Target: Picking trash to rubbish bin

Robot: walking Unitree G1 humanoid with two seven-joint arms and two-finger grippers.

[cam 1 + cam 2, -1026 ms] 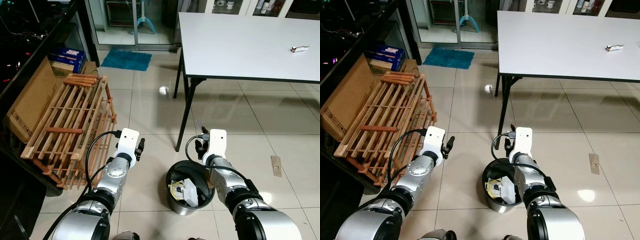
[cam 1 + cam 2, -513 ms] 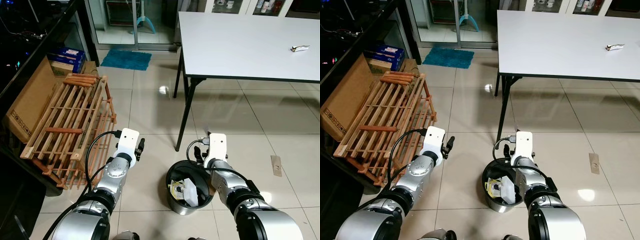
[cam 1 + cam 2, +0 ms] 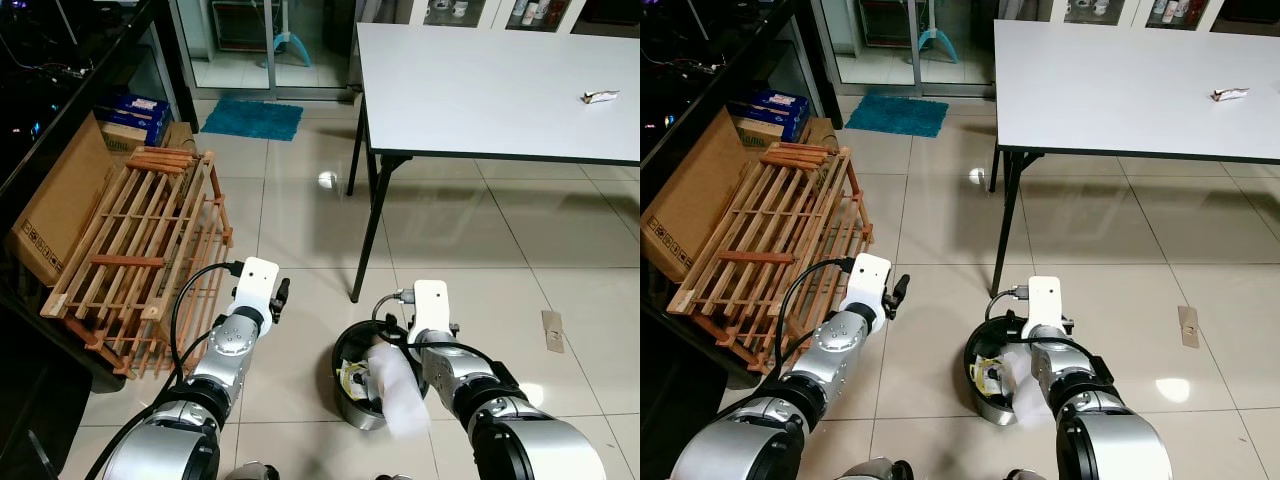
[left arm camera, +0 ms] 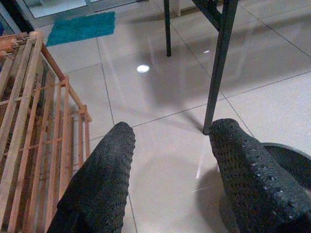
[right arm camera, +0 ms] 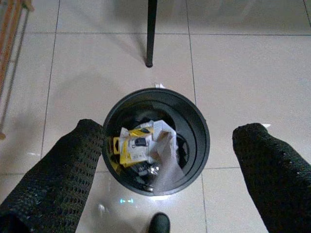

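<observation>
Presently: pale tissue (image 3: 397,388), lower centre, falling into black rubbish bin (image 5: 155,141) below right claw (image 5: 165,165), fingers spread, empty. Light, soft, crushable; pinch anywhere. Left claw (image 4: 170,170) spread, idle.

Both silver arms reach forward and down from the shoulders. Left arm: forearm angled up and slightly inward, a black cable looping along its outer side; left gripper (image 4: 170,165) with its two black fingers (image 4: 104,179) spread apart, nothing between them. Right arm: bent at the elbow, wrist turned so its camera looks straight down; right gripper (image 5: 167,179) with fingers (image 5: 58,174) parted wide, empty.
</observation>
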